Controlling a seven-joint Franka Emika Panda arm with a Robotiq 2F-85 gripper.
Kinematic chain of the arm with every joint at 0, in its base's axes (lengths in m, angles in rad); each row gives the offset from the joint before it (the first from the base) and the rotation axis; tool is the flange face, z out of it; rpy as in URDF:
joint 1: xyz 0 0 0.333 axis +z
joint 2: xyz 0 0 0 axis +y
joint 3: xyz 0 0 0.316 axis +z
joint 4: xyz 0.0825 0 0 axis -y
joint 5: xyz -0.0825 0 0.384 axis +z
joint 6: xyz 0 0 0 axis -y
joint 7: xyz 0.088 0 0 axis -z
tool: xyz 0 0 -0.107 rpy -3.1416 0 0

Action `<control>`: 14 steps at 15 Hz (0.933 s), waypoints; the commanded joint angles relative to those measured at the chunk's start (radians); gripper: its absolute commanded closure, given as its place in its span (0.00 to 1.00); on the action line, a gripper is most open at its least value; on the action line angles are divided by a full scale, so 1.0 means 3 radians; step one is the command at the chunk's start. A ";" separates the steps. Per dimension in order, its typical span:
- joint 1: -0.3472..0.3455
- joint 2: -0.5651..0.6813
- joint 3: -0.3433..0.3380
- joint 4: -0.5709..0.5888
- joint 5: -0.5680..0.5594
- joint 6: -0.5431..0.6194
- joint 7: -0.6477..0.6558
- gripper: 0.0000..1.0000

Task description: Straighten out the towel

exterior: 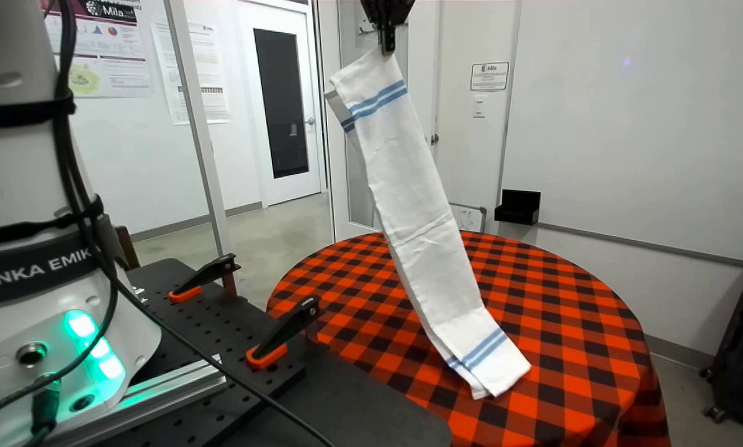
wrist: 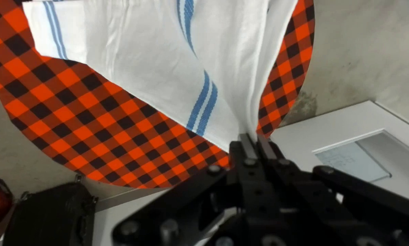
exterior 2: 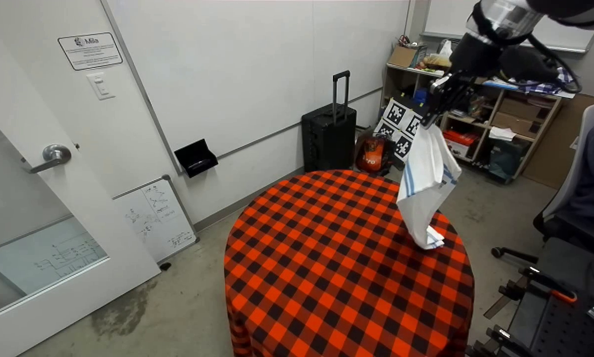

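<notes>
Above the worktop (exterior 2: pixel 316 258), the hand (exterior: pixel 387 49) pinches one end of the towel (exterior: pixel 418 192), which slants down, its striped lower end reaching the worktop.

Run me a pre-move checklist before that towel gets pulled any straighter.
1. Gripper shut on the blue-striped towel: ok.
2. Towel unfolded: not ok; it is doubled along its length.
3. Towel's lower end on the red-and-black checked tablecloth: ok, it appears to rest there in both exterior views.
4. Towel apart from the black-and-orange clamps: ok.
5. Grip firm enough to pull without slipping: cannot tell.
</notes>
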 commanded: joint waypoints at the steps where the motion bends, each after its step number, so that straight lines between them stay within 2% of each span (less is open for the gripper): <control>1: 0.0227 0.0718 0.0095 0.0374 0.0028 0.0059 0.0041 0.99; 7: 0.0340 0.1819 0.0243 0.1057 0.0102 -0.0105 0.0000 0.99; 14: 0.0307 0.2613 0.0429 0.1836 0.0291 -0.0350 0.0109 0.99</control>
